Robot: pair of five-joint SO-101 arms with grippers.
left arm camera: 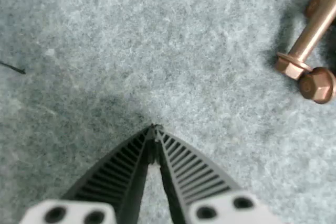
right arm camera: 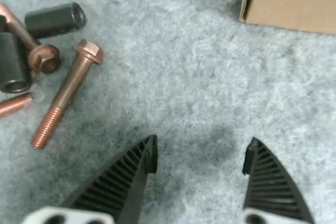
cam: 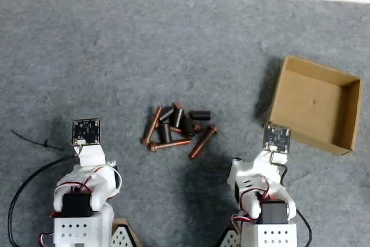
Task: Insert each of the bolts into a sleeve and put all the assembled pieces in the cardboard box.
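The copper-coloured bolts [cam: 155, 124] and the short black sleeves [cam: 200, 115] lie mixed in a loose heap at the middle of the high view, some crossing or touching one another. One bolt [cam: 203, 141] lies slanted at the heap's right edge, and the right wrist view shows it [right arm camera: 68, 95] just beside a sleeve lying on its side [right arm camera: 55, 19]. The cardboard box [cam: 306, 102] sits open-topped at the right of the frame, well apart from the heap. Everything rests on a grey felt mat [cam: 173, 44]. The left arm [cam: 87, 183] stands at the lower left, its left gripper [left arm camera: 154, 128] clenched tip to tip over bare mat, with two bolt heads near it. The right arm [cam: 260, 183] stands at the lower right, between heap and box, its right gripper [right arm camera: 202, 148] spread wide and holding nothing. A thin black tie [cam: 29, 140] lies at the far left.
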